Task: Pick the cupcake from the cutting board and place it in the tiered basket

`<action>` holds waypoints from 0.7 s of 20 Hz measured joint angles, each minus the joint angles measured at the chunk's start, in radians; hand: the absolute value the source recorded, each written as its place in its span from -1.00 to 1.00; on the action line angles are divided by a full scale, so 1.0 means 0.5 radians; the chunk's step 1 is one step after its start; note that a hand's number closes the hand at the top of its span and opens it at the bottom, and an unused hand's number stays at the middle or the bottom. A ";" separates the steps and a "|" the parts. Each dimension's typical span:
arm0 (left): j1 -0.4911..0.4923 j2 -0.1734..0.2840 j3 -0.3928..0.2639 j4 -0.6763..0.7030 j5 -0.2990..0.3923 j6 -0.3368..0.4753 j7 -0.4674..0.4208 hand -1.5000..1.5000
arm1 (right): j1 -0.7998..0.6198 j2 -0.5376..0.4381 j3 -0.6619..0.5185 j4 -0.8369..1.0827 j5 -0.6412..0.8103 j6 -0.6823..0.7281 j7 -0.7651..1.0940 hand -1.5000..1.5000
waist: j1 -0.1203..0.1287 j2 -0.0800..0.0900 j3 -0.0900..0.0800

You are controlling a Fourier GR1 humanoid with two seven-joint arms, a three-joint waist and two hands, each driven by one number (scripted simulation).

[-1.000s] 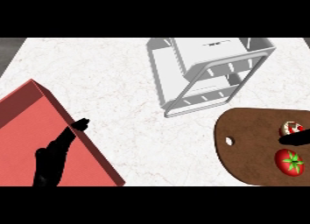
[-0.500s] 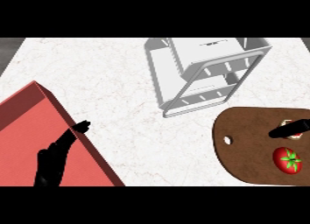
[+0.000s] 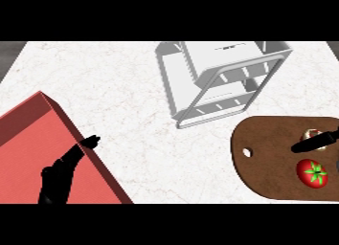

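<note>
One cupcake (image 3: pixel 313 132), one tomato (image 3: pixel 313 173), one cutting board (image 3: pixel 275 165), one tiered basket (image 3: pixel 218 81), one red tray (image 3: pixel 24 143), two robot hands: left (image 3: pixel 59 174), right (image 3: pixel 319 140).

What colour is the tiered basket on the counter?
The tiered basket is white to light grey, seen best in the head view, the only view given.

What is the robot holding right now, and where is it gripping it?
It cannot be told. The right hand covers most of the cupcake on the cutting board; the left hand holds nothing.
</note>
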 measured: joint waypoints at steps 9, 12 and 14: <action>0.037 -0.041 0.036 -0.009 -0.023 0.056 0.002 0.00 | 0.036 0.117 -0.062 0.052 0.066 0.011 -0.067 1.00 | -0.001 -0.004 0.006; 0.039 -0.040 0.048 -0.020 -0.023 0.039 0.020 0.00 | 0.020 0.141 -0.077 0.093 0.133 0.006 -0.101 1.00 | 0.001 -0.007 -0.004; 0.049 -0.047 0.051 -0.011 -0.033 0.034 -0.003 0.00 | 0.015 0.160 -0.080 0.109 0.183 -0.001 -0.132 1.00 | 0.001 -0.015 -0.003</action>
